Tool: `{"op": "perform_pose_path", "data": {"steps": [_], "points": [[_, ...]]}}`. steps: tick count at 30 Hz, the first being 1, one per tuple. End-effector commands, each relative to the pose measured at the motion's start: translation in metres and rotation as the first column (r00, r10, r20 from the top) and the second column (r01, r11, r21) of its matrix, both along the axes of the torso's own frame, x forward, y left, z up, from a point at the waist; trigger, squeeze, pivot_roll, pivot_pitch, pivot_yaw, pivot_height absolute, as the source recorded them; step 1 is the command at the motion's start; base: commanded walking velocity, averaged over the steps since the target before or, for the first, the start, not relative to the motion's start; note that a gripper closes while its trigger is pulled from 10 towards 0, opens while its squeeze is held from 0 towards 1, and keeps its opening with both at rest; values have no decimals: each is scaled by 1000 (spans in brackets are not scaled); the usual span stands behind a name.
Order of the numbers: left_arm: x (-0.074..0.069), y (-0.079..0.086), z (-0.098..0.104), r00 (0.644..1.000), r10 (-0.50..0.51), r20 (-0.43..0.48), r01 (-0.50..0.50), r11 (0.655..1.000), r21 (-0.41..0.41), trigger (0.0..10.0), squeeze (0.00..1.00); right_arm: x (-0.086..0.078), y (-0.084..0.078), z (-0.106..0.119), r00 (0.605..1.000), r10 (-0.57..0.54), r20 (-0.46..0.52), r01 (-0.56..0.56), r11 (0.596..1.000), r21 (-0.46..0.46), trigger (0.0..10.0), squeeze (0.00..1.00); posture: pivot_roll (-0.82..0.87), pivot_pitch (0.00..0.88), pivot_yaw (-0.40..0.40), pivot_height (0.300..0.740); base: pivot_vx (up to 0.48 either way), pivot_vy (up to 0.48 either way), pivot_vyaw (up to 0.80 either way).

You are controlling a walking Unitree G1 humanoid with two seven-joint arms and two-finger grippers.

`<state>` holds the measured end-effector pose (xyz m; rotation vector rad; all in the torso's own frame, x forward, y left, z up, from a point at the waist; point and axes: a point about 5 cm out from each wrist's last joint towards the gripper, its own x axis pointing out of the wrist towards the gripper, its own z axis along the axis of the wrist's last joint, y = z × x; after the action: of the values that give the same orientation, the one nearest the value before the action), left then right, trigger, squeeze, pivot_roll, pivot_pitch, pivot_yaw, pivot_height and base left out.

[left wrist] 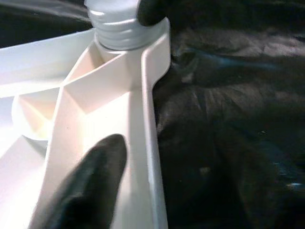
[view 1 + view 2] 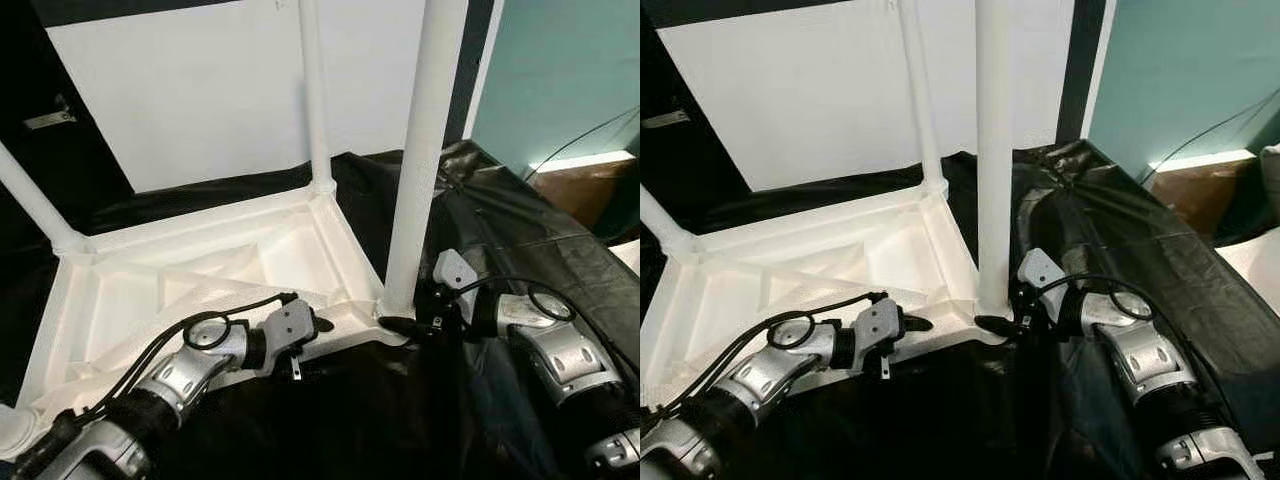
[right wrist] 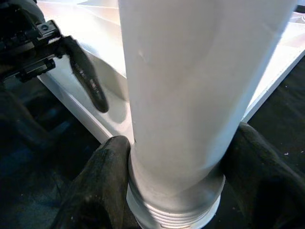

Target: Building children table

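Observation:
The white children's table top [image 2: 180, 270] lies upside down on a black sheet. A thick white leg [image 2: 420, 150] stands upright in its near right corner. My right gripper [image 2: 396, 322] is shut on the base of this leg; in the right wrist view its two black fingers [image 3: 107, 181] press on either side, just above the threaded end. My left gripper [image 2: 322, 325] is at the near rim a little left of that corner, open, with its fingers on either side of the rim. In the left wrist view one finger [image 1: 90, 186] lies inside the ribbed frame, close to the thin rim wall.
Other white legs stand at the far corner [image 2: 315, 100] and the left corner [image 2: 30, 200], with another leg's base at the near left [image 2: 15, 430]. The crinkled black sheet [image 2: 520, 240] covers the surface. A white board [image 2: 200, 90] leans behind; a teal wall [image 2: 570, 70] is at right.

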<state>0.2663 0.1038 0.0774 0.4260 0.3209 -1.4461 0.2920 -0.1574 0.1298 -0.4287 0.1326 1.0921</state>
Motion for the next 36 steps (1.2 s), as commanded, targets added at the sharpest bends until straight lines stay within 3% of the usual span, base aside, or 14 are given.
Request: {"op": "perform_pose_path", "data": {"steps": [1,2,5,6,7,11,12,14,15,17,18,20,31,36], "points": [[-30,21,-57,973,57,-225,-9,977,211,0,0,0,2,7,999,14,32,-15,1000,26,0,0,-43,5,35,740,0,0,0],[-30,21,-57,973,57,-225,-9,977,211,0,0,0,2,7,999,14,32,-15,1000,26,0,0,-43,5,35,740,0,0,0],[-31,13,-50,972,34,-234,4,987,159,7294,0,0,1,7,999,2,35,-3,999,33,0,0,-43,3,37,740,0,0,0],[-31,13,-50,972,34,-234,4,987,159,7294,0,0,1,7,999,2,35,-3,999,33,0,0,-43,3,37,740,0,0,0],[-33,11,-46,968,9,-251,24,992,127,10000,0,0,1,7,999,0,35,-2,999,34,0,0,-43,3,37,740,0,0,0],[-34,7,-41,963,-6,-270,31,996,90,10000,0,0,1,6,999,-3,37,2,999,38,0,0,-42,3,38,740,0,0,0],[-32,6,-41,963,0,-268,25,996,90,1451,0,0,1,6,999,-6,38,5,999,40,0,0,-42,2,37,740,0,0,0],[-30,6,-42,964,6,-266,20,995,93,1451,0,0,2,6,999,-9,38,7,999,42,0,0,-43,2,36,740,0,0,0],[-29,6,-42,963,16,-267,10,995,97,0,0,0,2,6,999,-10,39,8,999,43,0,0,-44,2,35,740,0,0,0],[-28,5,-43,965,26,-259,1,994,105,0,0,0,2,6,999,-11,39,9,999,44,0,0,-44,1,32,740,0,0,0],[-28,5,-43,968,30,-250,-2,994,111,4745,0,0,1,6,999,-11,38,9,999,43,0,0,-45,0,31,740,0,0,0],[-27,4,-44,970,34,-240,-5,993,118,10000,0,-1,1,6,999,-11,37,10,999,42,0,0,-46,0,31,740,0,0,0],[-27,1,-45,973,42,-226,-11,991,136,10000,0,-2,5,4,997,-81,15,78,988,132,0,0,-50,0,20,740,0,0,0],[-27,2,-45,974,45,-223,-13,990,141,10000,0,-12,24,-12,925,-379,22,350,876,332,0,0,-44,0,14,740,0,0,0]]}}
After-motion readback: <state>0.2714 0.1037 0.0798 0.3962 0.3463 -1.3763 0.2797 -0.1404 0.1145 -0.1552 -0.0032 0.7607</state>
